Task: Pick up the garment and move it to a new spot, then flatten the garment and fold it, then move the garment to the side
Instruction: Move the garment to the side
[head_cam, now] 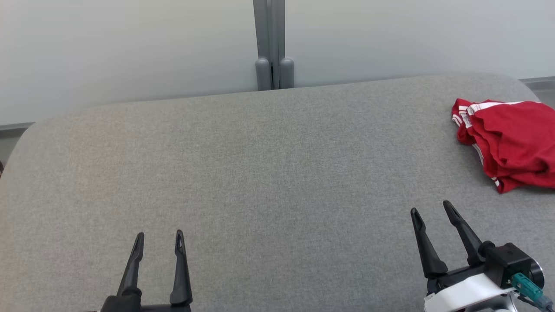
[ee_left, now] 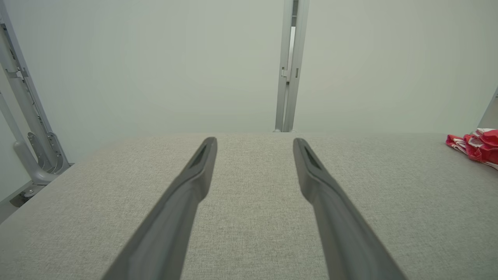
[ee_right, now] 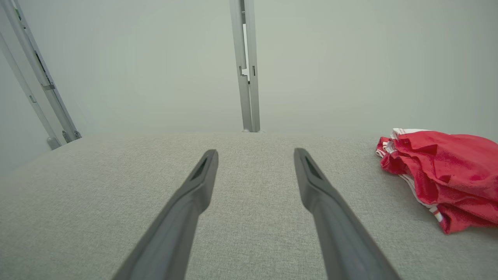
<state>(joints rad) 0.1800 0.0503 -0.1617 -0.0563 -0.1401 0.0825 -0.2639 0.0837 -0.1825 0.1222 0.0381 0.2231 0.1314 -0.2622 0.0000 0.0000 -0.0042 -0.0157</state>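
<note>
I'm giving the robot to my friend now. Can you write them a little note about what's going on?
Left claw: open, empty, over the grey padded surface.
Right claw: open, empty.
Red garment: white-striped, bunched up at the surface's right side, nearer the right claw, touched by neither.
Done: nothing, by the look of it.
Left: pick it up, move it, flatten, fold, set aside.
</note>
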